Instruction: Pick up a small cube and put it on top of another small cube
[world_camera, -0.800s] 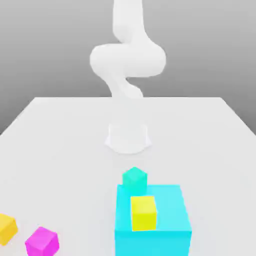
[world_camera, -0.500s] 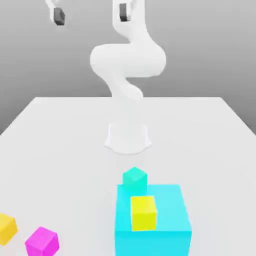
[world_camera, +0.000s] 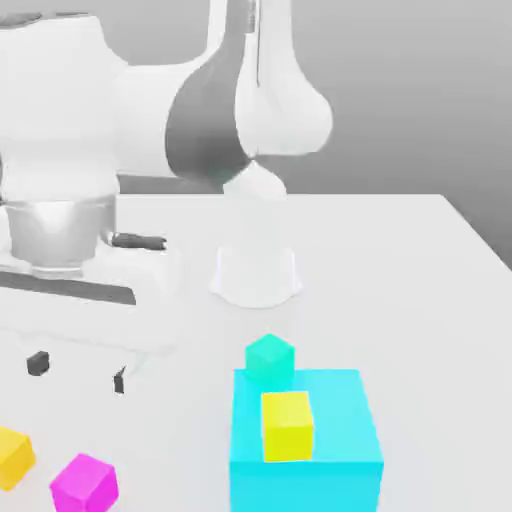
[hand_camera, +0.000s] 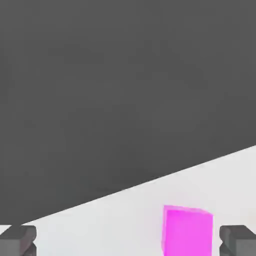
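The pincer (world_camera: 79, 371) gaped wide, gripping nothing; the magenta cube (world_camera: 84, 485) looked smooth. The cyan block (world_camera: 305, 440) was boxy, plain.

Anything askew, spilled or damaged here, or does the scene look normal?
Nothing looks spilled or damaged. The magenta cube and orange cube sit turned at an angle on the table, which is hardly odd. The yellow cube rests on the cyan block. The open gripper holds nothing.
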